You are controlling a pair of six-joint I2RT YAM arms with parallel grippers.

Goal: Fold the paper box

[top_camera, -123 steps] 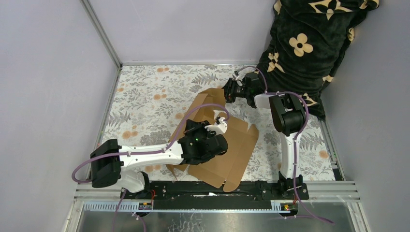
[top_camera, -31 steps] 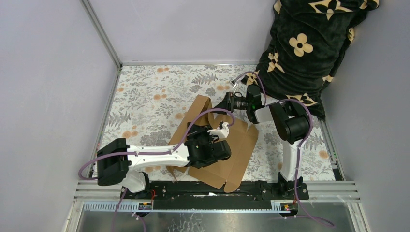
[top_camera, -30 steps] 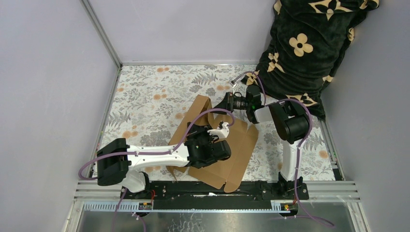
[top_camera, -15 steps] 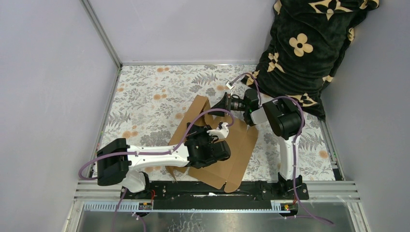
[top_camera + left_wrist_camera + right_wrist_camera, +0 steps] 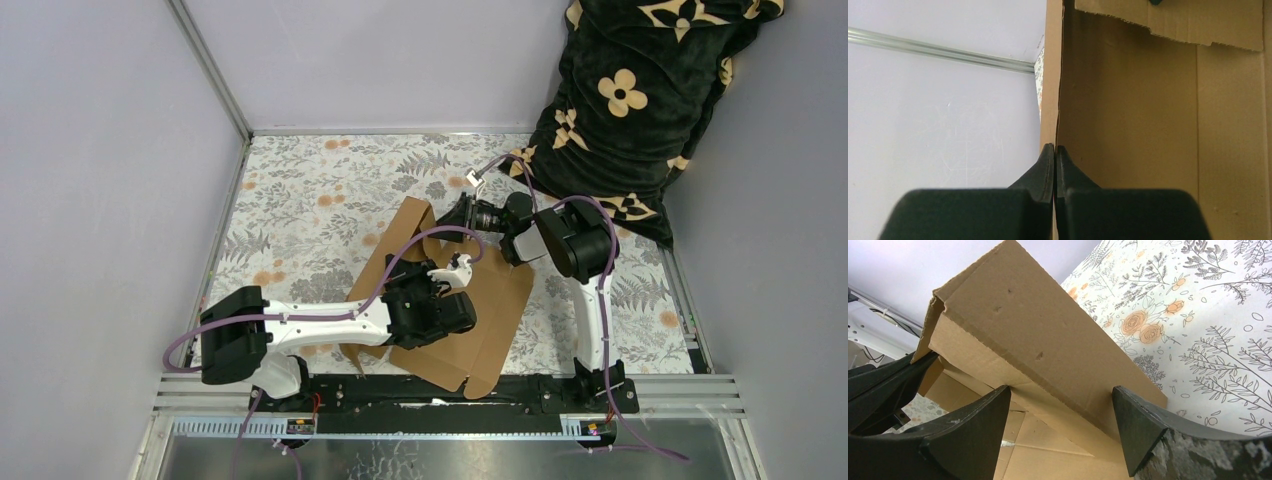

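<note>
Between the spread fingers of your right claw (image 5: 1060,390) stands a raised flap of the paper box (image 5: 1023,325), tilted up off the floral tablecloth (image 5: 1208,315). That claw is released, its jaws wide on either side of the flap, and you cannot tell whether either finger touches it. Behind that claw, toward the arm bases, the rest of the brown sheet lies flat. Your left claw (image 5: 1054,147) is clenched at the raised cardboard, fingertips pressed together right at its upper edge; whether any cardboard is pinched between them cannot be told
</note>
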